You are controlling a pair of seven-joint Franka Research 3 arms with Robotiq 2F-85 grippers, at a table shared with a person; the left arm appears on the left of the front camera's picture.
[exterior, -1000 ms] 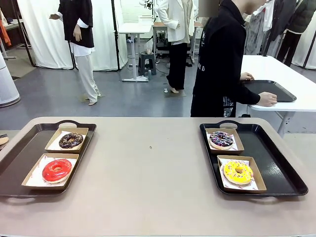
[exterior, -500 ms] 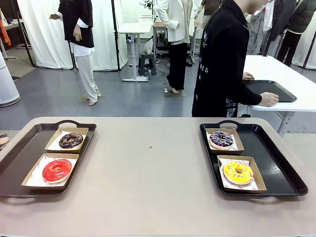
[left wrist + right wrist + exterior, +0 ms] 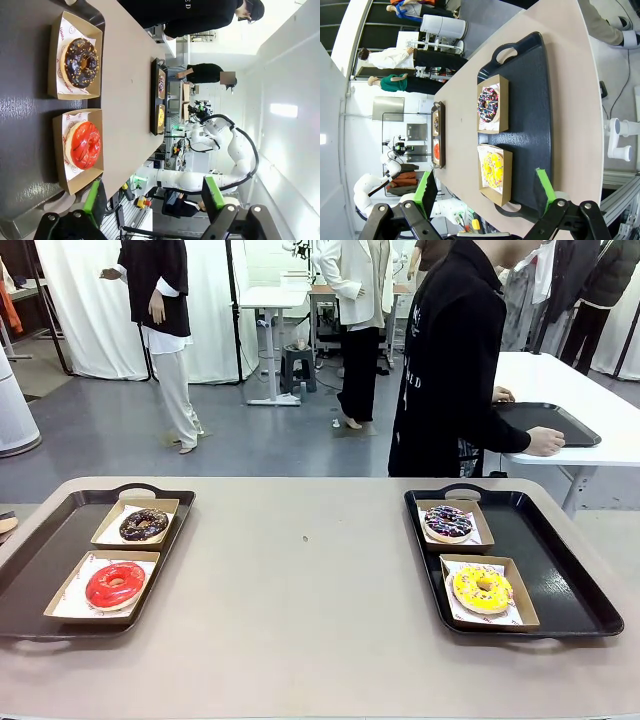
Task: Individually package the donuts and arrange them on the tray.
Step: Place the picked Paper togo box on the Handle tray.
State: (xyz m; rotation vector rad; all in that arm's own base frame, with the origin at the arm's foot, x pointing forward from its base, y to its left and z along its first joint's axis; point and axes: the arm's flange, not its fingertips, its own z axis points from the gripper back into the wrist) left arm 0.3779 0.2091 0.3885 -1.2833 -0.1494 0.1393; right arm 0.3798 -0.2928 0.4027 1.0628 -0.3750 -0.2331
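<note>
Sitting in paper-lined boxes, the chocolate donut (image 3: 144, 524) and red donut (image 3: 115, 584) share the left tray (image 3: 40, 545), while the purple donut (image 3: 448, 522) and yellow donut (image 3: 482, 588) lie on the right tray (image 3: 560, 570) (one donut per box). Both the left gripper (image 3: 152, 197) and the right gripper (image 3: 485, 190) stand wide apart, holding nothing. A person (image 3: 450, 360) stands beyond the table (image 3: 300, 580), hands on another tray.

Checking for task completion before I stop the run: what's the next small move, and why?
Probably none beyond holding both arms back. Each donut already sits in its own box on a tray: chocolate and red on the left tray, purple and yellow on the right tray. Both end effectors, left and right, hang open above them.
</note>
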